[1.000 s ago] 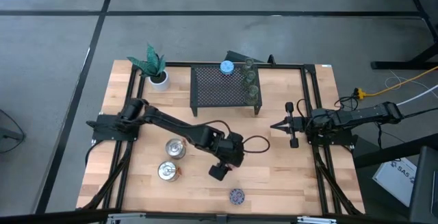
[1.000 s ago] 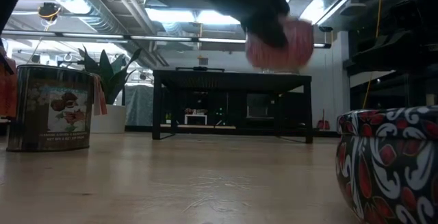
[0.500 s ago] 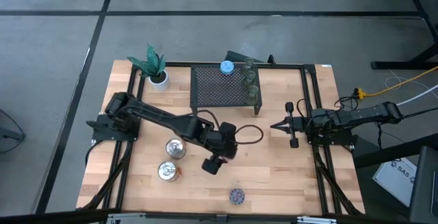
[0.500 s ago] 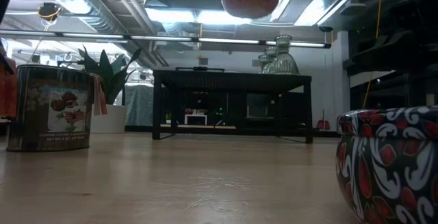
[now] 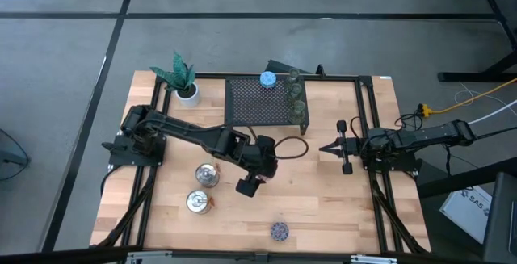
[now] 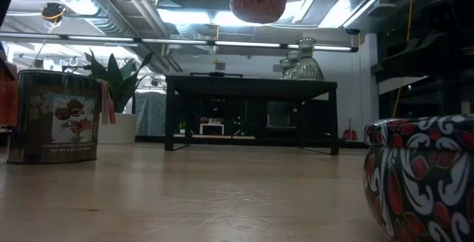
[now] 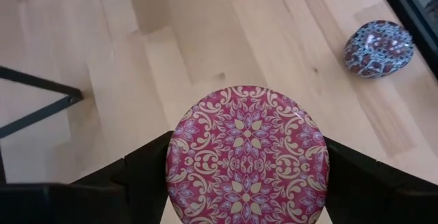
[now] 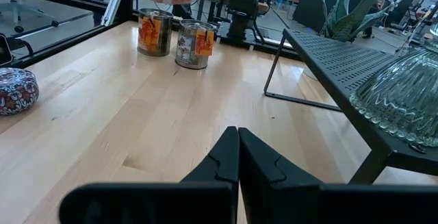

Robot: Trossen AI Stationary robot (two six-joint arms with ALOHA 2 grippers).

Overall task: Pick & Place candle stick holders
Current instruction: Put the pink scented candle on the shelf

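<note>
Centre of high view: left gripper (image 5: pixel 248 186) clamped around round pink patterned candle stick holder (image 7: pixel 247 154), lifted off table, presumably for carrying to black mesh rack (image 5: pixel 258 100). Right side: right gripper (image 5: pixel 326 148) closed, idle.

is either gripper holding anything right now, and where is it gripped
The left gripper holds the pink candle stick holder by its sides, one finger on each flank, lifted off the table. The right gripper is shut and holds nothing.
</note>
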